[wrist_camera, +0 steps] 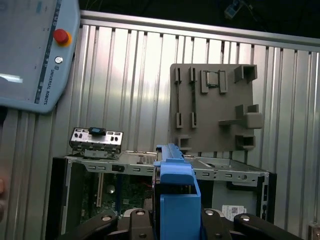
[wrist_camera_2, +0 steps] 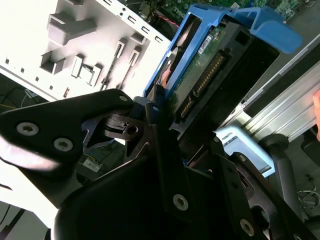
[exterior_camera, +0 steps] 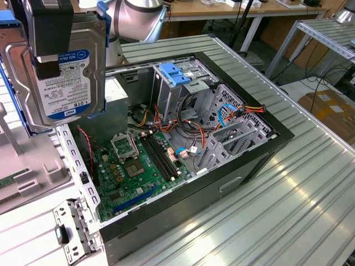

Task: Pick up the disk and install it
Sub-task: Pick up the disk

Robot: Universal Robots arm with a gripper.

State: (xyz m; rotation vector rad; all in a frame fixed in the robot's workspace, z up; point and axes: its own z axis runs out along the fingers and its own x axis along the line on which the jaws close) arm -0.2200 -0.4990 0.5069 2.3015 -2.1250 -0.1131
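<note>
- Disk (exterior_camera: 69,83) is clamped in the jaws and held in the air at the upper left of the exterior view, label toward the camera.
- Its long axis is set roughly upright, with blue rails seen on both side edges.
- Case (exterior_camera: 233,183) lies open on the counter (exterior_camera: 310,221) at centre frame. The drive cage (exterior_camera: 191,88) with its blue bracket (exterior_camera: 173,73) is found at upper centre, well apart from the disk and to its right.
- Disk is judged not yet installed.
- Disk's upper end is covered by the jaws and cut off at the frame edge.
- A free slot in the cage cannot be made out.
</note>
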